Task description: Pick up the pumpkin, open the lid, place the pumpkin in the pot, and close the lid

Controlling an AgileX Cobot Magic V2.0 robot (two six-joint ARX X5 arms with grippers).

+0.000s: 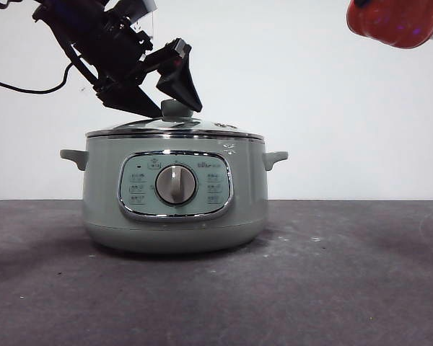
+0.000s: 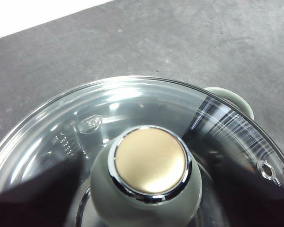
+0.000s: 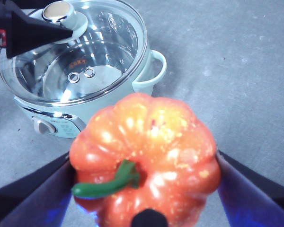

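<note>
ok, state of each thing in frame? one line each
lid: closed, seated on the pot
pot: upright on the table, covered; inside looks empty through the glass
pumpkin: held in the air, off to the side of the pot
left end effector: at the lid knob, jaws either side, grip not clear
right end effector: shut on the pumpkin
</note>
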